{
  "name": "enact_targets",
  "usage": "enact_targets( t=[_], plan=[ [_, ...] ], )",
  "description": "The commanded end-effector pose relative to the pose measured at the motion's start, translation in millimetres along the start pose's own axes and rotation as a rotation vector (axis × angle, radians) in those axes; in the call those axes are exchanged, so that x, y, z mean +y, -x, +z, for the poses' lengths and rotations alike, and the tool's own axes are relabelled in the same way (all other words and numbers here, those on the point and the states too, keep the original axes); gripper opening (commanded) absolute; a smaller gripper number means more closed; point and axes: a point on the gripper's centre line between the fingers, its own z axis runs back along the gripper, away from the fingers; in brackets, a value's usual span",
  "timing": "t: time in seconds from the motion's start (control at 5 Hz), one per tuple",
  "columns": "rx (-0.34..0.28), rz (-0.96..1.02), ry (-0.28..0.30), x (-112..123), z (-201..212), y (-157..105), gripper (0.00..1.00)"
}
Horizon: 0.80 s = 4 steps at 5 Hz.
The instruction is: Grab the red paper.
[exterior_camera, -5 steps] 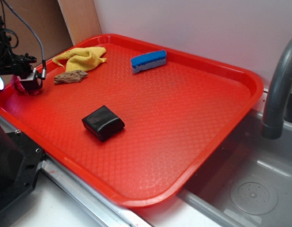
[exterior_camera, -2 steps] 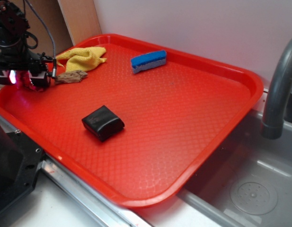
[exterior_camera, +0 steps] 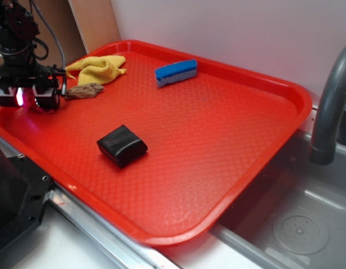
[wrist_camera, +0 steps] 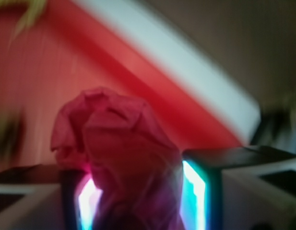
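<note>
Kitchen counter beside a sink, holding a red tray. At the tray's left edge, the gripper is clamped around the red paper, a crumpled dark wad between its lit fingers. Keeping the squeeze firm suits a lift. A brown scrap lies just beyond; open tray spreads rightward.

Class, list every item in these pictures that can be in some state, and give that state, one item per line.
tool: shut on the red paper, above the tray's left corner.
red paper: crumpled, clamped between the two fingers.
yellow cloth: bunched, lying on the tray.
brown scrap: lying flat beside the cloth.
blue sponge: lying near the tray's far rim.
black block: resting on the tray, untouched.
red tray: lying flat beside the sink.
</note>
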Motion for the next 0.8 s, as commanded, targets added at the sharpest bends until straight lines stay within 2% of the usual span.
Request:
enact_targets(
  t=[0.0,0.2,0.4,0.6],
  plan=[
    [-0.081,-0.161,0.159,2,77,18,0.0],
    [-0.048,-0.364,0.267,-11,108,20,0.0],
    [-0.019,-0.502,0.294,-44,136,12,0.0],
    [-0.041,-0.596,0.273,-76,166,18,0.0]
  ],
)
